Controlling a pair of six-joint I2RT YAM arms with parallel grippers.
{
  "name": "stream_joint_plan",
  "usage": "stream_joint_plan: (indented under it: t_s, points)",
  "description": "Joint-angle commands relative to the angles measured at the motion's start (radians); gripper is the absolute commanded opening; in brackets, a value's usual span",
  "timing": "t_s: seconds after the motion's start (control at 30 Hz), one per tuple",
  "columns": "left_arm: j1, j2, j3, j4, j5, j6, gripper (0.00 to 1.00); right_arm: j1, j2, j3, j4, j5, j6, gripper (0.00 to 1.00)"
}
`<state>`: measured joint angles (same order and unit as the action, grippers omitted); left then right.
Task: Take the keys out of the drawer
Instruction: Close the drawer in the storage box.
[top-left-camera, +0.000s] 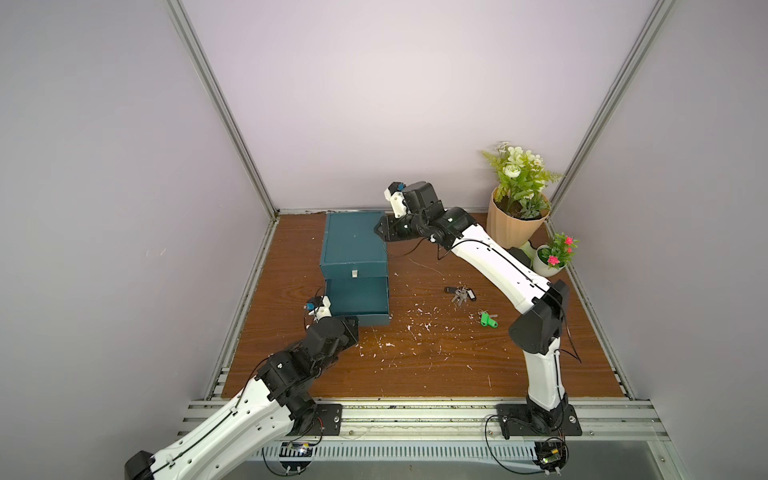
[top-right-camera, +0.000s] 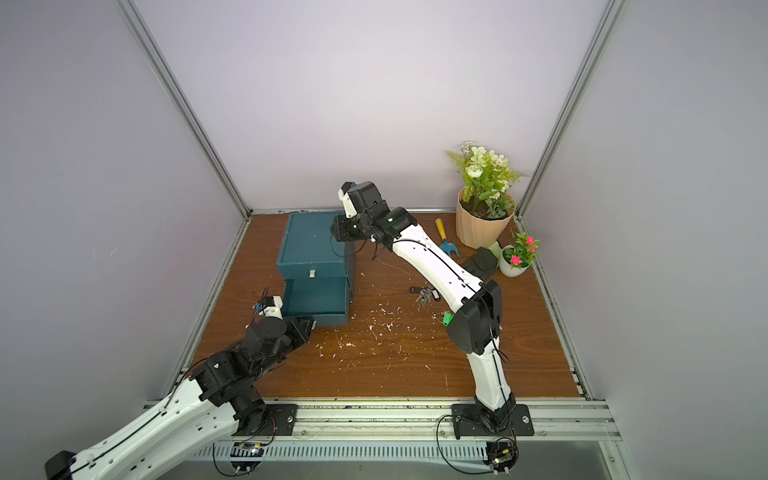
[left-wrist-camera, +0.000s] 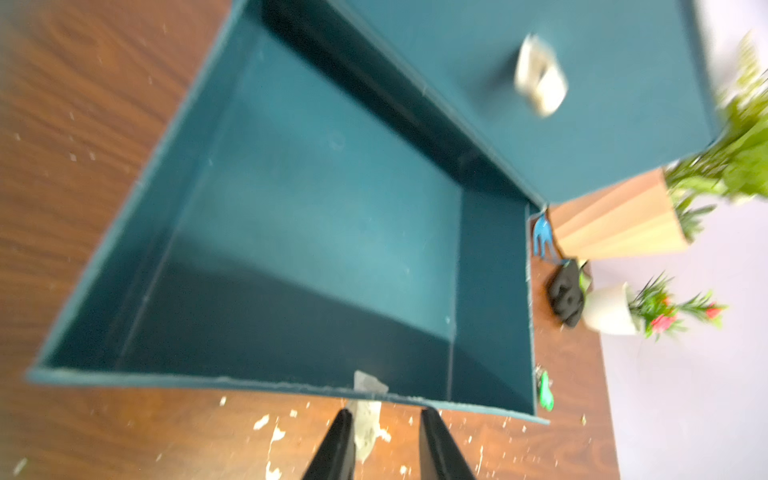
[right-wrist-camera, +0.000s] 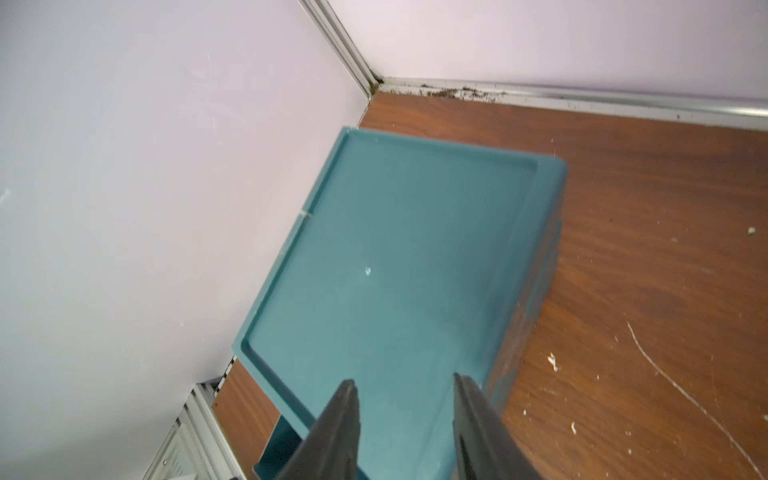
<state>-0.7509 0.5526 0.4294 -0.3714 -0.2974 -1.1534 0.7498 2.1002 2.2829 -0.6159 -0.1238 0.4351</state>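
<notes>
Teal two-drawer box (top-left-camera: 353, 245) sits on the wood-grain desk (top-left-camera: 415, 365), near the back corner. Its lower drawer (left-wrist-camera: 324, 199) stands pulled out. The left wrist view shows its floor bare, with no keys inside. The upper drawer (top-left-camera: 340, 270) is shut, contents unseen.

Keys: the silver key bunch with black tags (top-left-camera: 459, 294) lies on the desk, well apart from the box. The green-tagged key (top-left-camera: 488, 320) lies near it, toward the front edge. No blue-tagged keys are found in any view.

Left end effector (left-wrist-camera: 386, 411): jaws parted, just in front of the lower drawer's front wall. The pale pull tab (left-wrist-camera: 368, 419) hangs between them, not pinched as far as I can tell.

Right end effector (right-wrist-camera: 405, 386): jaws parted, empty, over the box top.

Judgement: for the open drawer the task looks done, since both visible key sets are out on the desk. It remains unsettled whether the shut upper drawer holds more keys. If it does not, only pulling the arms back remains.
</notes>
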Motion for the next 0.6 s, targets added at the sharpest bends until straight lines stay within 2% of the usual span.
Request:
stream_joint_plan:
  t_s: [0.0, 0.2, 0.37, 0.57]
  points:
    - [-0.005, 0.011, -0.027, 0.125, -0.090, -0.012, 0.33, -0.006, 0.066, 0.110, -0.073, 0.027, -0.068, 0.43]
    - [0.001, 0.073, -0.044, 0.226, -0.139, 0.008, 0.33, -0.006, 0.118, 0.129, -0.083, 0.034, -0.092, 0.43]
    - [0.010, 0.063, -0.039, 0.276, -0.173, 0.034, 0.35, -0.005, 0.117, 0.101, -0.074, 0.033, -0.099, 0.43]
    - [0.065, 0.081, -0.034, 0.315, -0.157, 0.031, 0.34, -0.003, 0.104, 0.061, -0.063, 0.021, -0.099, 0.43]
